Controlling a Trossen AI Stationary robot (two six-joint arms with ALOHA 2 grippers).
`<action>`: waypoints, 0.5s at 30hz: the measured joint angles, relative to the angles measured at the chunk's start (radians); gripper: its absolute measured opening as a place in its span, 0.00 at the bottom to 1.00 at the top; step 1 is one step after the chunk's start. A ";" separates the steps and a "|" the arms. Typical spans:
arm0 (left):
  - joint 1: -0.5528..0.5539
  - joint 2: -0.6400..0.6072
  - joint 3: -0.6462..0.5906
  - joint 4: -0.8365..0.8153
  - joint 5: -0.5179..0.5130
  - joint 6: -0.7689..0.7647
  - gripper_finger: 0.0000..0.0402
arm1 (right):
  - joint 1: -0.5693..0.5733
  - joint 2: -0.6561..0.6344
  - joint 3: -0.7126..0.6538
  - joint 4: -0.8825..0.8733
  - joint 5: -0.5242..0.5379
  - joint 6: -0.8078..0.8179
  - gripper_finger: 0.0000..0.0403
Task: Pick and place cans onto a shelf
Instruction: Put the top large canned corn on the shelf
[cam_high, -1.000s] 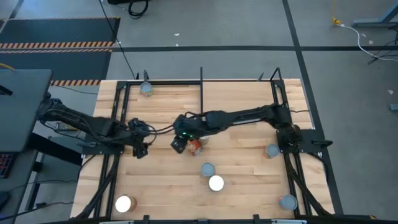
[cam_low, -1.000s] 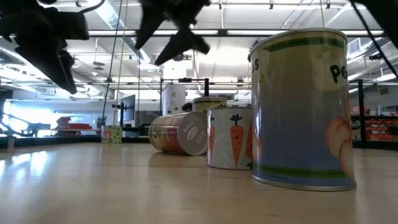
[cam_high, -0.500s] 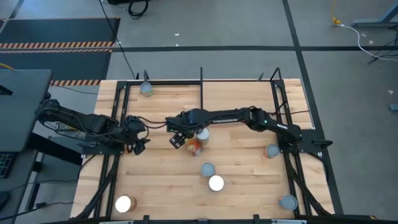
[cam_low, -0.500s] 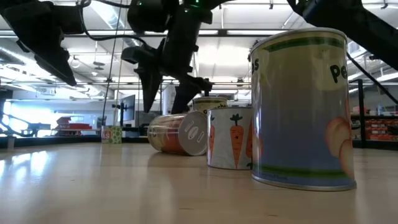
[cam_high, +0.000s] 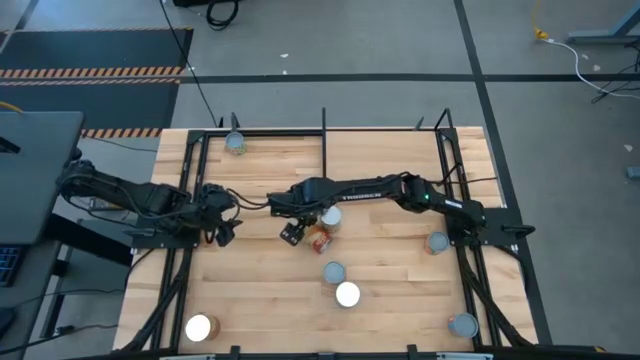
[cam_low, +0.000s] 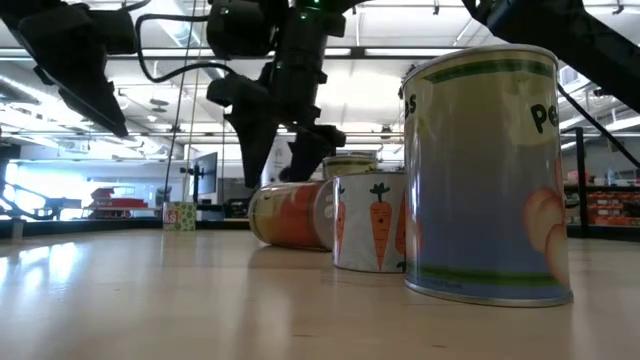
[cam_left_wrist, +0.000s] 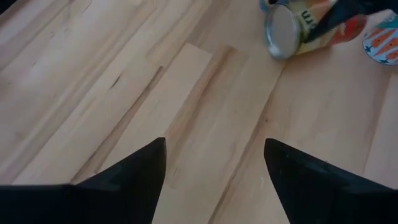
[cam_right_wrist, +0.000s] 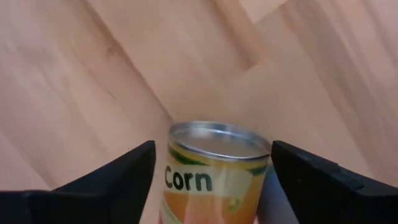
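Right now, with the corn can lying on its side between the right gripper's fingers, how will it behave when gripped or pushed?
The corn can lies on its side, so a nudge would probably roll it. Its metal wall looks rigid, so the open right gripper can likely squeeze firmly. The smooth label may slip, and it seems fairly heavy if full.

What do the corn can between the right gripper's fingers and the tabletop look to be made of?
The corn can looks like metal: its end is dull silver with a raised rim, and the printed orange-and-green side seems to be a paper or lacquered label. The tabletop looks like pale wood in joined strips with visible grain and a smooth matte finish. The right gripper stands open around the can.
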 joint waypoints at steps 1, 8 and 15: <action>0.005 0.000 0.000 -0.001 0.000 0.001 0.68 | 0.000 0.000 0.000 -0.011 -0.010 0.001 0.85; 0.025 0.000 0.000 -0.001 0.000 0.002 0.68 | 0.002 -0.001 -0.016 -0.037 -0.005 -0.001 0.96; 0.025 0.000 0.000 -0.001 0.000 0.003 0.68 | 0.002 0.000 -0.099 0.003 -0.028 -0.008 0.96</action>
